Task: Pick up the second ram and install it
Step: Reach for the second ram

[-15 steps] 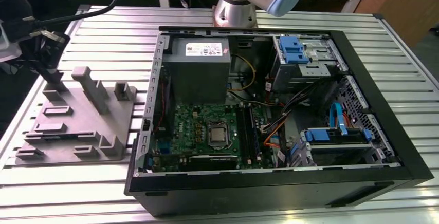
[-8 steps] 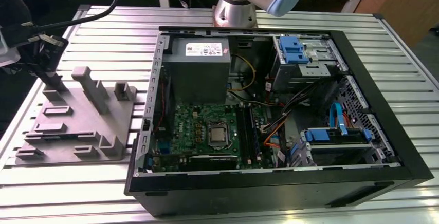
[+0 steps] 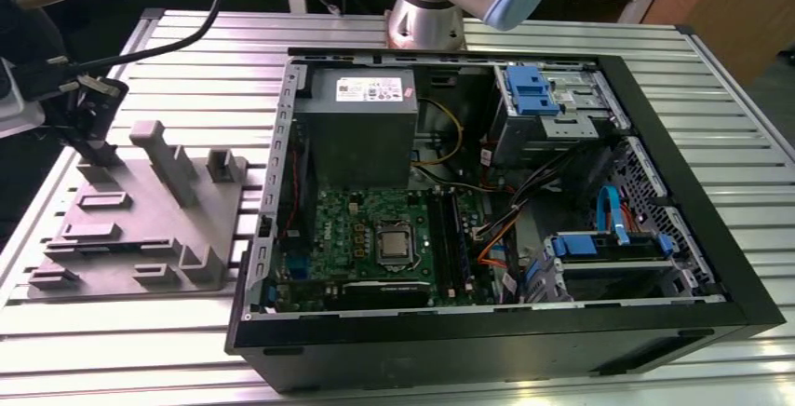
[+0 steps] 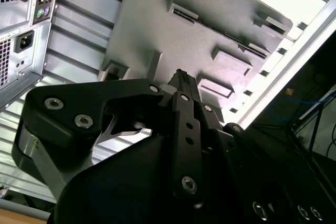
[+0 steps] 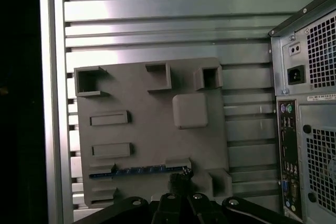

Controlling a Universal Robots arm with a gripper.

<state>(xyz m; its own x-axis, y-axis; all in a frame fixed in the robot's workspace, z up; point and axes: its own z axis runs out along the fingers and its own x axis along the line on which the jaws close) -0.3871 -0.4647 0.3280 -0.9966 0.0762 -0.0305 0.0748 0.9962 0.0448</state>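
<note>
The second ram point(image 5: 136, 171) is a thin blue-edged stick standing on edge in a slot of the grey tray point(image 5: 152, 135). In the first wrist view my gripper point(image 5: 180, 181) hovers over one end of the stick. Its fingers look pressed together in the second wrist view, where the gripper point(image 4: 181, 76) points at the tray point(image 4: 157, 30). They do not touch the stick. In the exterior view the gripper point(image 3: 89, 138) hangs above the back corner of the tray point(image 3: 149, 229), at the exterior view's left.
An open black computer case point(image 3: 497, 336) lies on the slatted metal table point(image 3: 125, 331) beside the tray, its green motherboard point(image 3: 360, 229) facing up. The case's rear panel point(image 5: 304, 129) stands close to the tray. Upright posts point(image 3: 168, 159) rise from the tray.
</note>
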